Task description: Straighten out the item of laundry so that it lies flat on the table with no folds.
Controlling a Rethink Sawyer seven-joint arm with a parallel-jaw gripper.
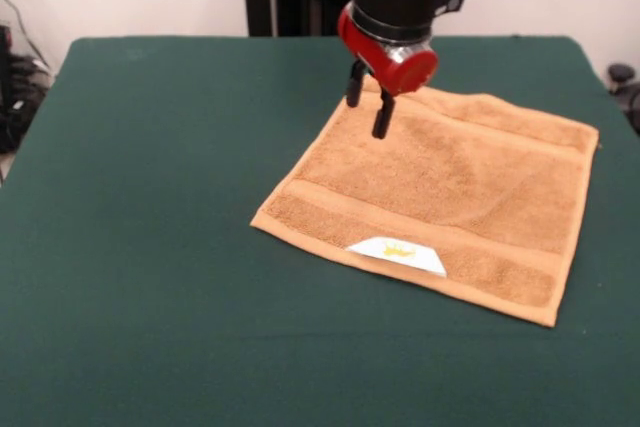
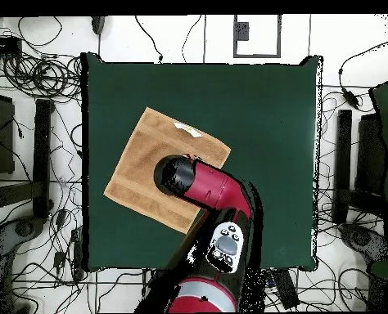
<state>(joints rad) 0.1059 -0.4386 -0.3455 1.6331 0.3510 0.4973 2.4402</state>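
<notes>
On the near side of the surface (image 1: 150, 247), in the front view, there is only bare green felt, and then comes the towel (image 1: 450, 197). It is one towel, tan-orange, and it lies to the right of the middle of the surface, turned a little so that its corners point outward like a diamond. Its near edge carries one white label (image 1: 397, 253) with a yellow mark, folded up onto the cloth. I count two woven bands, one along the near edge and one along the far edge. The towel looks already nearly flat; I see only soft ripples in its middle, no real fold.

Farther back are my jaws (image 1: 368, 107), above the left part of the towel. The two black fingers (image 1: 383, 117) stand apart, with nothing between them. I think the tips are just above the cloth and not pressing it, but from this angle I cannot be sure.

The relation that matters for my next move: most of the towel spreads away from my jaws to the right in the front view. There is one arm only, mine, so any smoothing would go that way.
</notes>
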